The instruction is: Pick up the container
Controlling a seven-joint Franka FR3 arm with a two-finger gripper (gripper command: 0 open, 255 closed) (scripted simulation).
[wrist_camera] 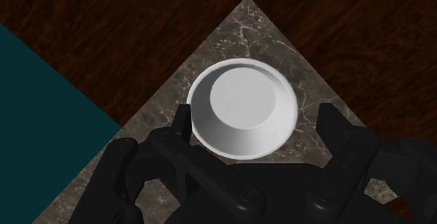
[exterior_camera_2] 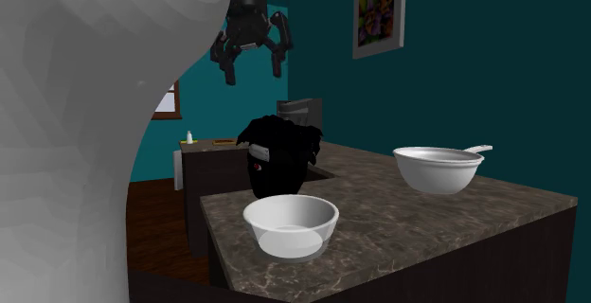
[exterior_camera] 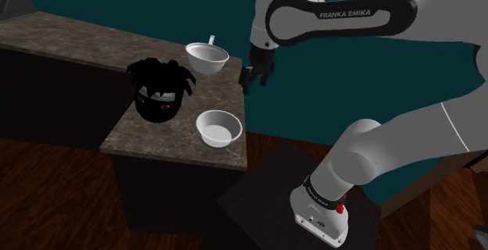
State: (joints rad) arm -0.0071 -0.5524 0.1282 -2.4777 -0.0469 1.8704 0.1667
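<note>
Your claw (exterior_camera_2: 254, 72) hangs high over the dark marbled desk (exterior_camera_2: 398, 221), at the top of the second exterior view; its two black fingers are spread wide and grip nothing. In the wrist view the plain white bowl (wrist_camera: 241, 107) sits beneath the claw, between the fingers (wrist_camera: 183, 121) but untouched, near a corner of the desk. In the shoulder view this bowl lies mid-frame, lower right of a black spidery object (exterior_camera: 160, 92); a second white bowl (exterior_camera: 207, 57), with a handle, stands above it, just left of the claw.
</note>
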